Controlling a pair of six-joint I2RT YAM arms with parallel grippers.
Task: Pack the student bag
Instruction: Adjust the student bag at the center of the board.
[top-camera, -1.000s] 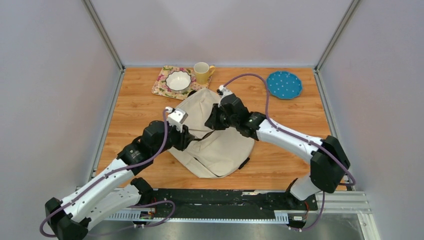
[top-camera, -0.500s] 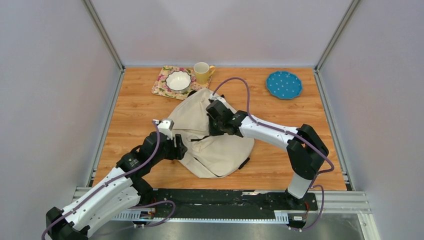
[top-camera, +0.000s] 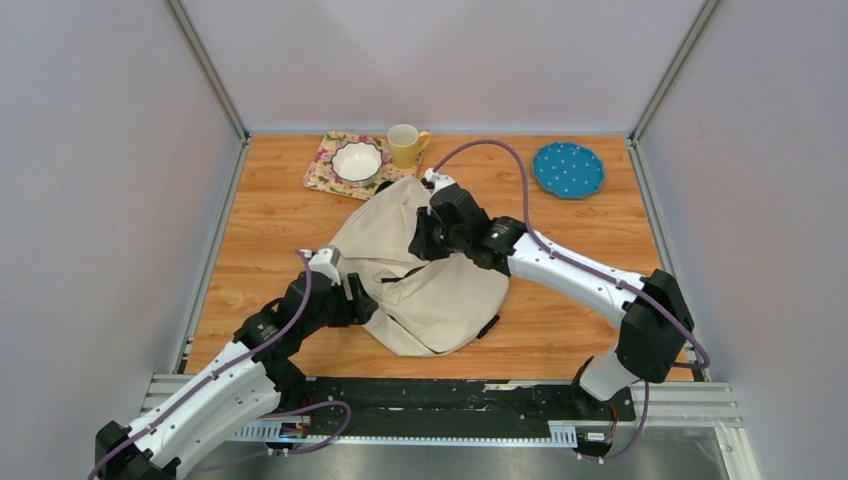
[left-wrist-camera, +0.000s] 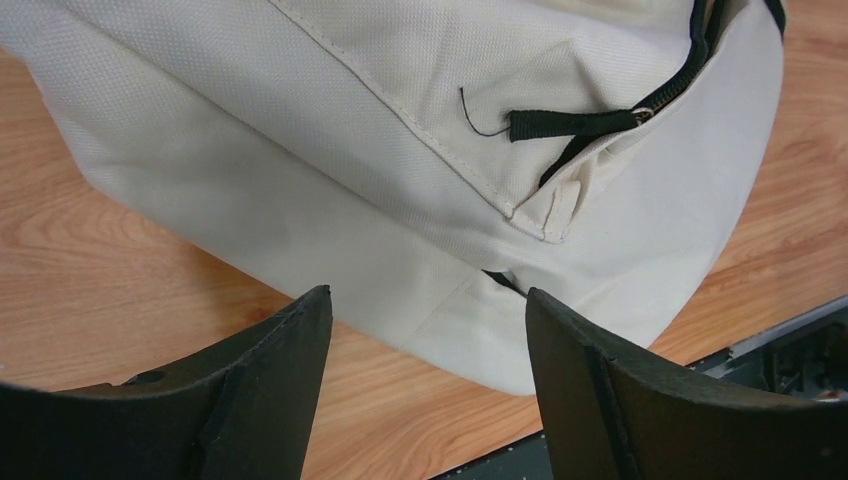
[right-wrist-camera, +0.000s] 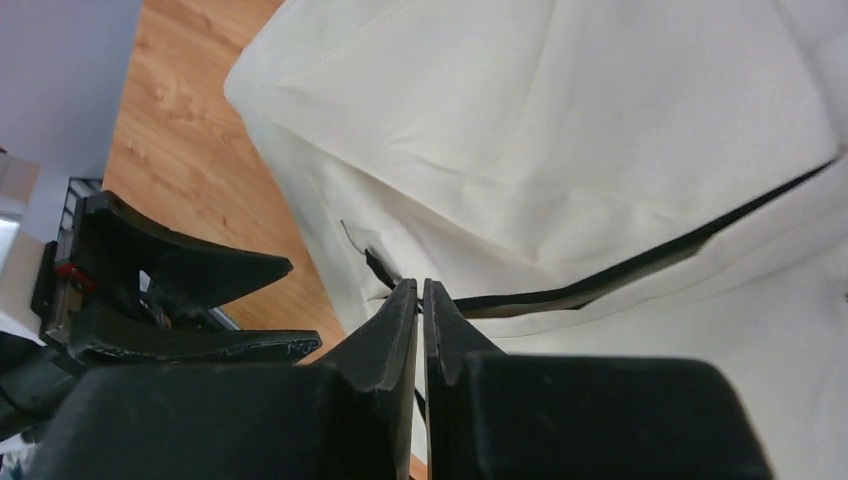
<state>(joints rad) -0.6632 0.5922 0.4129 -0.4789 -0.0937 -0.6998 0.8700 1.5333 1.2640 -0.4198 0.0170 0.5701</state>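
Note:
The student bag (top-camera: 440, 285) is a large cream backpack lying flat on the middle of the wooden table. Its black zipper pull (left-wrist-camera: 570, 122) lies free on the fabric beside the pocket zipper. My left gripper (top-camera: 368, 300) sits low at the bag's near-left edge, open, with nothing but bare wood and the bag's hem (left-wrist-camera: 470, 330) between its fingers. My right gripper (top-camera: 420, 245) hovers over the bag's middle, its jaws shut with only a hairline gap. In the right wrist view the gripper (right-wrist-camera: 421, 285) has its tips right at the black zipper line (right-wrist-camera: 640, 265), and I see nothing clamped between them.
A white bowl (top-camera: 357, 160) rests on a floral mat (top-camera: 322, 178) at the back. A yellow mug (top-camera: 404, 146) stands beside it, just behind the bag's far tip. A blue dotted plate (top-camera: 568, 168) lies at the back right. The black base rail (left-wrist-camera: 790, 350) runs close by on the near side of the left gripper.
My left gripper has opened wide and drawn back toward the near left, off the bag. The right gripper shifted a little over the bag, then returned, staying shut.

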